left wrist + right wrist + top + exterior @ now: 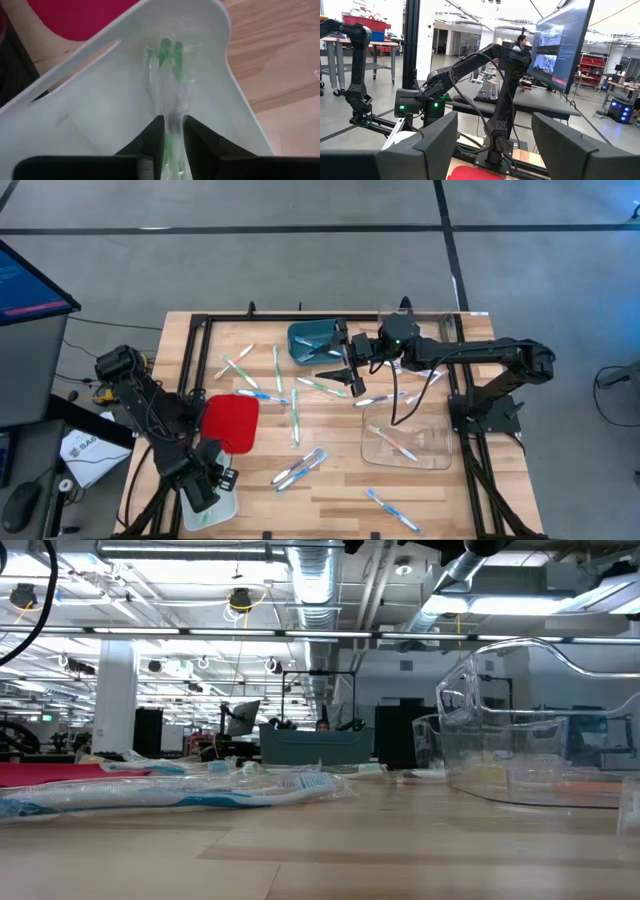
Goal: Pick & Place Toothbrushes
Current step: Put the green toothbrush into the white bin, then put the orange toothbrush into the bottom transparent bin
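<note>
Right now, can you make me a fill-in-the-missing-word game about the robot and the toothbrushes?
1. The left gripper has a ____ toothbrush between its fingers, over the white tray.
2. Beside the white tray lies a ____ mat.
3. The right gripper hangs over the table with its fingers ____.
4. One toothbrush lies inside the ____ bin.

Missing words: green; red; open; clear

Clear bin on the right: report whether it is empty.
Not empty. The high view shows an orange-red toothbrush lying inside the clear bin.
</note>
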`<action>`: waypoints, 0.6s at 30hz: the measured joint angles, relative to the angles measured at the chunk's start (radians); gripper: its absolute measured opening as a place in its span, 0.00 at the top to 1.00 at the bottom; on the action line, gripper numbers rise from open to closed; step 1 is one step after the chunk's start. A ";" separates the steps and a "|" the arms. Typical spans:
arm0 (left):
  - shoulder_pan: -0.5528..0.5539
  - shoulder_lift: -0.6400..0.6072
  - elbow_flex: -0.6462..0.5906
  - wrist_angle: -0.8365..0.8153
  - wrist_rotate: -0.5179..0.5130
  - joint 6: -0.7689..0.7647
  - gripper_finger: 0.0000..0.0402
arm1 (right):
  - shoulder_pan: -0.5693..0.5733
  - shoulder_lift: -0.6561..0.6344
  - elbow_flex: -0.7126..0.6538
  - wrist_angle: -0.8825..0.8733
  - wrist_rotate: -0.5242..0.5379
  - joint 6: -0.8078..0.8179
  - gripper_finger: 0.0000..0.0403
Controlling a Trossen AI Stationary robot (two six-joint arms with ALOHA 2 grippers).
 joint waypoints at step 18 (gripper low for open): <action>0.000 -0.149 0.000 0.003 -0.112 0.017 0.73 | 0.000 0.000 0.000 0.000 0.000 0.000 0.38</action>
